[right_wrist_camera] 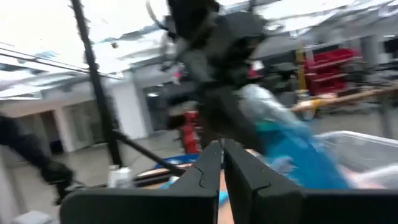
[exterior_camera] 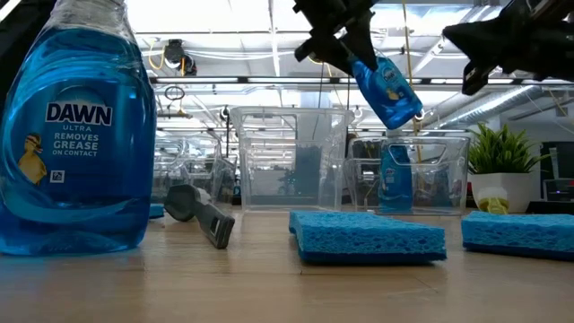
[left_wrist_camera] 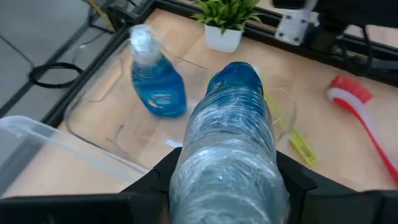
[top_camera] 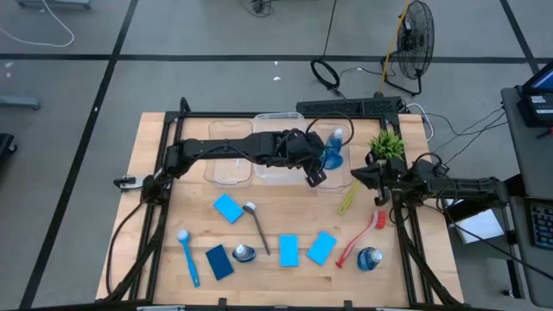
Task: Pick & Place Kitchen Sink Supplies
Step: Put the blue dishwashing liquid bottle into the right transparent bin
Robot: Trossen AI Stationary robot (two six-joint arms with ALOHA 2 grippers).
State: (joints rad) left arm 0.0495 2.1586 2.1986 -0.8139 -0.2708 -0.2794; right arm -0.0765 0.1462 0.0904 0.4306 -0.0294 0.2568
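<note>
The left claw (top_camera: 321,166) was clenched on a blue bottle (exterior_camera: 387,90), holding it tilted in the air above the right-hand bin (exterior_camera: 421,170). A second bottle (left_wrist_camera: 155,84) stood upright inside that bin. The right claw (right_wrist_camera: 222,163) was clenched with nothing in it, raised near the plant (top_camera: 386,144). On the desk (top_camera: 155,225) lay two more bottles, four sponges and the brushes, outside the bins.
</note>
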